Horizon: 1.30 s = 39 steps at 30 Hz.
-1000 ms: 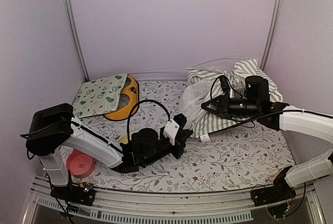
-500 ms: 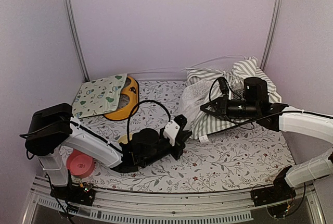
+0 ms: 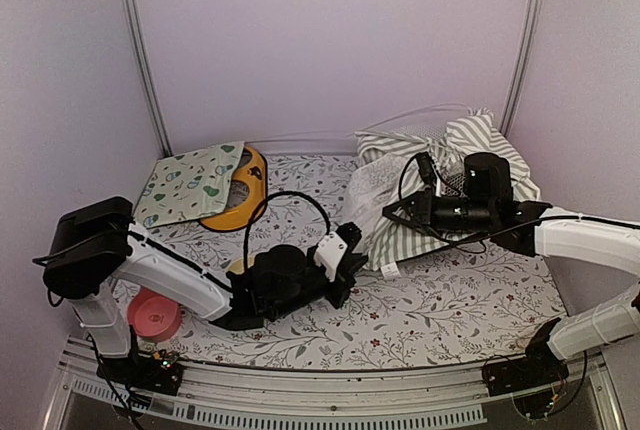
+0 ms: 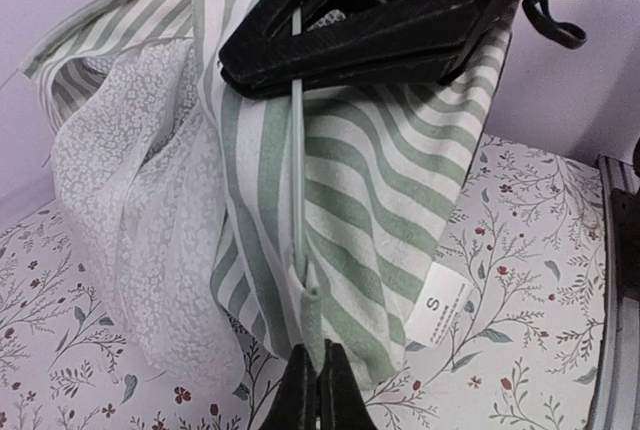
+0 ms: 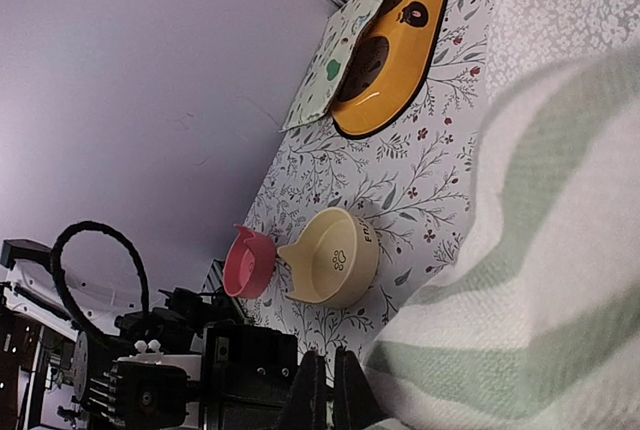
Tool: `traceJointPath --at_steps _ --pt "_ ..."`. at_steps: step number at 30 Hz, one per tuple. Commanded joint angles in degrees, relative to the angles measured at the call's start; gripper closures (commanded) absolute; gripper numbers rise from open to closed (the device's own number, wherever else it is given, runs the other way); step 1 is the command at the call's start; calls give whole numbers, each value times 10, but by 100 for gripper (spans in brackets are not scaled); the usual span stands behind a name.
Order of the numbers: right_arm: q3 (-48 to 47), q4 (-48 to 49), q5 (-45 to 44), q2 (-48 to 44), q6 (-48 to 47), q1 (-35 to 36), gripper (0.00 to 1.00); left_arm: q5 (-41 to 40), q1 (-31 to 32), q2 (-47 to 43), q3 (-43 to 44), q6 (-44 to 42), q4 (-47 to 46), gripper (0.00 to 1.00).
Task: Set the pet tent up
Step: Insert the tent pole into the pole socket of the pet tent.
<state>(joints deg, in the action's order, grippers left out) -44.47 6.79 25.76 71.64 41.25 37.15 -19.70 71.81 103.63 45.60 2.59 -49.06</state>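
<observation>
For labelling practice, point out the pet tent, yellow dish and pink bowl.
pet tent (image 3: 478,136): top view, striped fabric.
yellow dish (image 3: 250,200): top view, uncovered right side.
pink bowl (image 3: 152,317): top view, inside.

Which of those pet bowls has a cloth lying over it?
The orange double bowl, back left: the printed cloth mat overlaps its left side. The cream bowl and pink bowl sit uncovered.

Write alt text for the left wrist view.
The left gripper's shut fingers clamp the thin white pole of a green-striped fabric pet tent over a floral tablecloth. The right gripper's black fingers sit higher up; sheer white lace drapes left.
</observation>
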Motion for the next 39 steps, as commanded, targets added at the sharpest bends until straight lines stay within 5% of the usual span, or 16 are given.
traceJointPath --at_steps 1,18,29,39 --pt "-17 4 -74 11 -35 17 100 18 -3 -18 15 -20 44 100" --pt "9 -33 -153 44 -79 65 100 55 -46 -10 94 -11 235 100" --pt "29 104 -146 118 -6 101 100 69 -61 -13 82 33 281 73" --pt "3 112 -156 119 -3 101 100 114 -86 -50 12 79 239 72"
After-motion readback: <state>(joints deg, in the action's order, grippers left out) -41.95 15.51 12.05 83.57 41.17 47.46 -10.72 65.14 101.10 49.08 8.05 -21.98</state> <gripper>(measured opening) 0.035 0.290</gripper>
